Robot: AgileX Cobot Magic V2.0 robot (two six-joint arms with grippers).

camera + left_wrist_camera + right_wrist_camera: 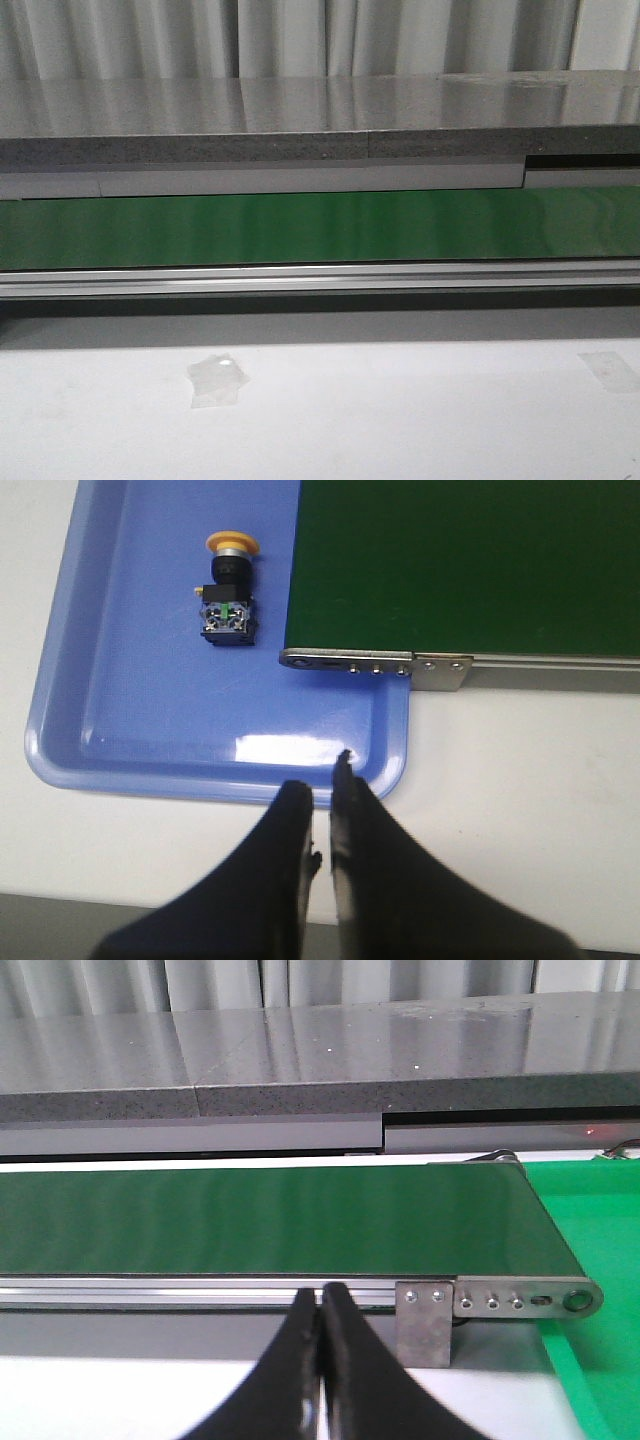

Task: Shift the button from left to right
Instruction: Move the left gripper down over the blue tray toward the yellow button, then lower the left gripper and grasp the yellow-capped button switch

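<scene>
Button point(229, 592) lying on its side in blue tray point(130, 735), yellow head pointing away from the left gripper, dark body with green marks toward it. Resting near the tray's inner area, just beside the green belt point(470, 565), not touching it. Well apart from the left gripper point(320, 790).

Left gripper hovering over the tray's near rim, black fingers point(290, 825) drawn nearly together with only a thin slit between, gripping nothing. Belt end overlapping the tray's edge, with a metal bracket point(375, 665) and bolts along its side rail.

Right gripper point(320, 1300) poised in front of the belt point(270, 1225), jaws pressed together, tips meeting, nothing between them. Beside it, a metal plate point(425, 1325) and the roller end of the rail point(525, 1300); beyond that, a bright green surface point(590, 1230) at the belt's far end.

From the front, belt point(320, 228) running across the whole width, aluminium rail point(320, 278) under it, grey slab point(320, 120) and curtain point(300, 35) behind. White table point(400, 420) in the foreground bearing two patches of clear tape point(217, 378). Neither gripper nor button visible there.
</scene>
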